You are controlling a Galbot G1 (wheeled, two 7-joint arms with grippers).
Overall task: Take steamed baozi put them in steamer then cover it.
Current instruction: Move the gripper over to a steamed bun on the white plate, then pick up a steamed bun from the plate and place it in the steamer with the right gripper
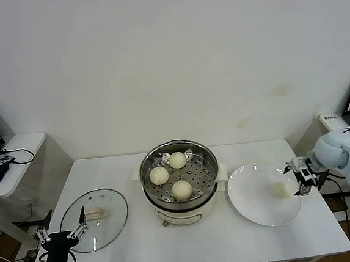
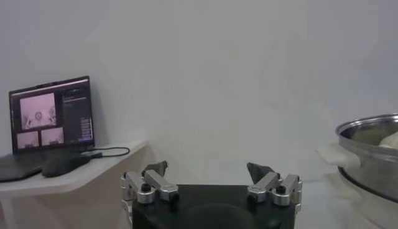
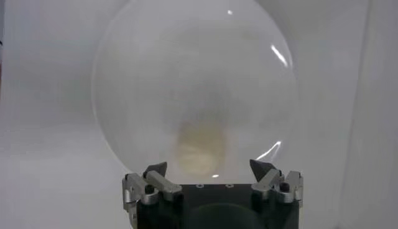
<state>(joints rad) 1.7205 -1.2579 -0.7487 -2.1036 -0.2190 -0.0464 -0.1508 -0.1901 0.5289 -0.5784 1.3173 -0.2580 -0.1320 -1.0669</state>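
Hovering open-jawed and empty at the plate's (image 1: 256, 213) edge, the right tool (image 1: 302, 178) faces the last baozi (image 1: 280, 190). Squeezing hard could dent it; a shallow grip could drop it short of the steamer (image 1: 208, 165). The left tool (image 1: 64, 232) waits open near the cover (image 1: 110, 201).

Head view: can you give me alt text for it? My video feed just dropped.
Three baozi sit in the open steamer at table centre. The right hand, open, reaches toward the last baozi on the white plate. The left hand waits open by the glass cover.
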